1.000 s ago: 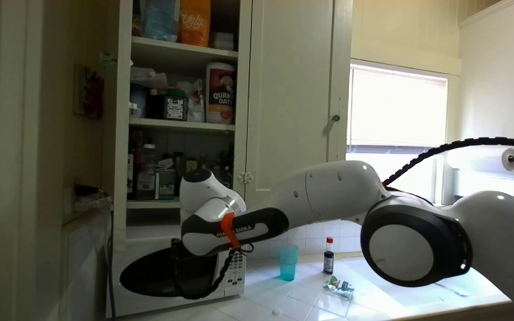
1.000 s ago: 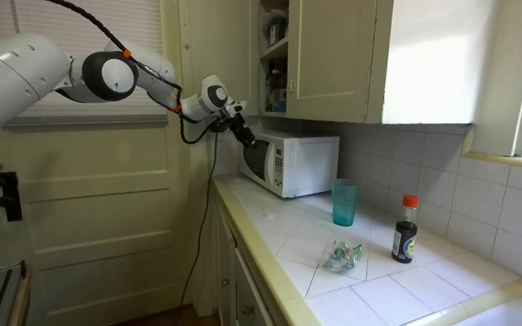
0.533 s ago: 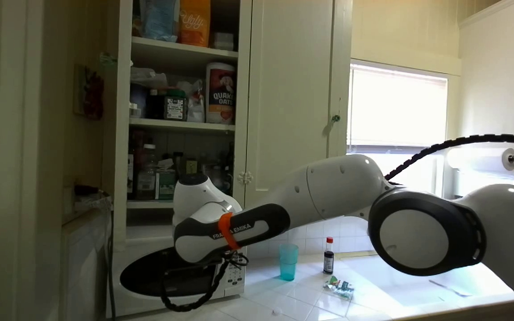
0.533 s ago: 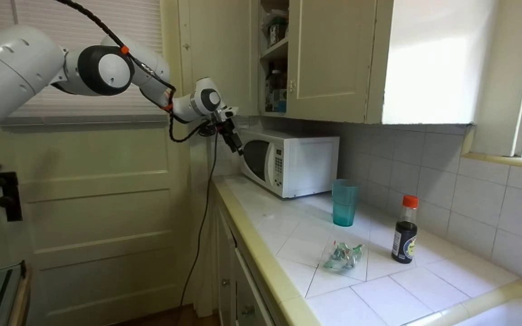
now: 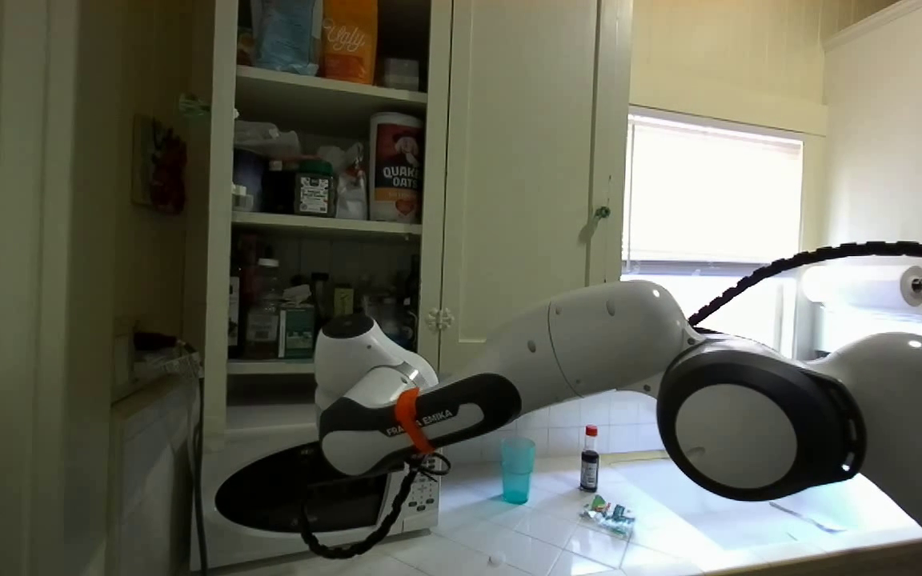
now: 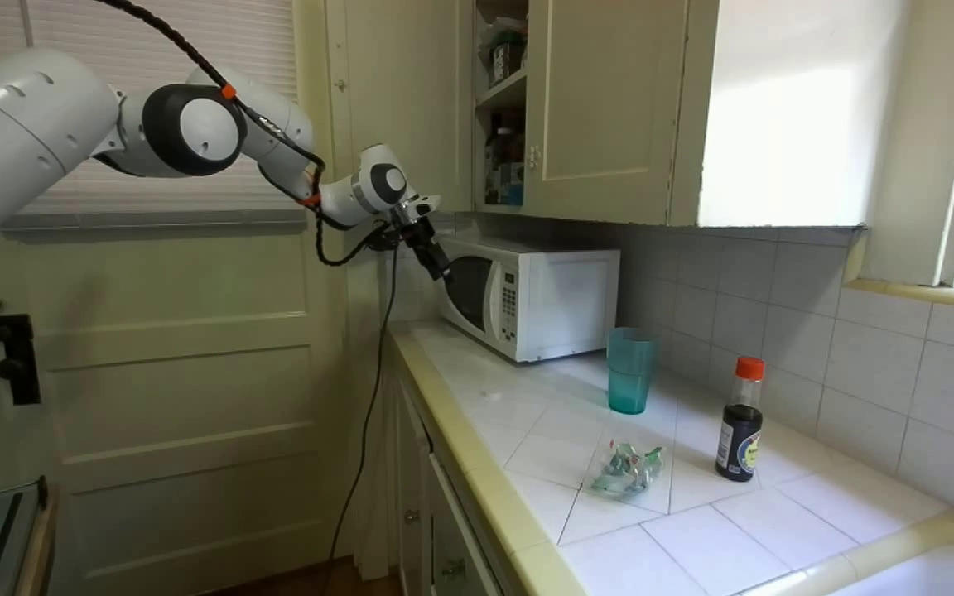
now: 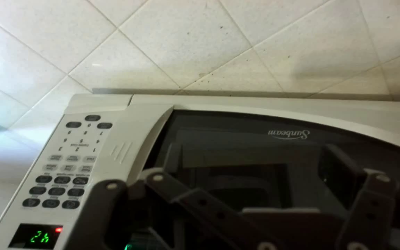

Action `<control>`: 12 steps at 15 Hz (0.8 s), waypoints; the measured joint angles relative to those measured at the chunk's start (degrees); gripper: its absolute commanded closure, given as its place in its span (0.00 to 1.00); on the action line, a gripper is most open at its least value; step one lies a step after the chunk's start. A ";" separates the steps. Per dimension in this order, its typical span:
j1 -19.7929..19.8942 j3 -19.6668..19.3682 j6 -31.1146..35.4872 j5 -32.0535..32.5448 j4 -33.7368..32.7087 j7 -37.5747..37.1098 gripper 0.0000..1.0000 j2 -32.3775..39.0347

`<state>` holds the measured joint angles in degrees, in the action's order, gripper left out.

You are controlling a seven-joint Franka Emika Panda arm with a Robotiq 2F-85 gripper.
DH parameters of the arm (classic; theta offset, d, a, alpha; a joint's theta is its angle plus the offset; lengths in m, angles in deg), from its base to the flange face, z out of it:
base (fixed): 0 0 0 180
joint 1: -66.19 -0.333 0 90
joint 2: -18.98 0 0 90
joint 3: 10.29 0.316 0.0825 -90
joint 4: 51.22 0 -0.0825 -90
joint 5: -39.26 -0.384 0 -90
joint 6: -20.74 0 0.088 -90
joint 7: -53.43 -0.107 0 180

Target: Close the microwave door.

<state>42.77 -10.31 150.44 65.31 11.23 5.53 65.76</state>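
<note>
The wrist view shows the black two-fingered gripper (image 7: 253,159) spread wide, empty, before the white-framed, dark-windowed microwave door (image 7: 241,130), flush in place. The fingertips (image 6: 440,268) hang lower than a second ago.

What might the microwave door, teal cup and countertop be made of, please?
Microwave door: probably white plastic with moulded curves; its dark window, glossy and reflective, may be glass.
Teal cup: smooth, translucent, so likely plastic, possibly glass.
Countertop: apparently glazed ceramic, shiny and visibly tiled.
</note>
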 measured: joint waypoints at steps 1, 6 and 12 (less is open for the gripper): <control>-0.09 -0.73 0.00 1.18 -1.04 0.17 0.00 0.57; -0.26 -4.73 -0.05 0.77 -10.73 7.69 0.00 6.48; 0.64 -5.14 -0.68 -3.33 -22.18 16.85 0.00 13.53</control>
<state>43.42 -15.45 149.76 61.98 -10.94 22.38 79.29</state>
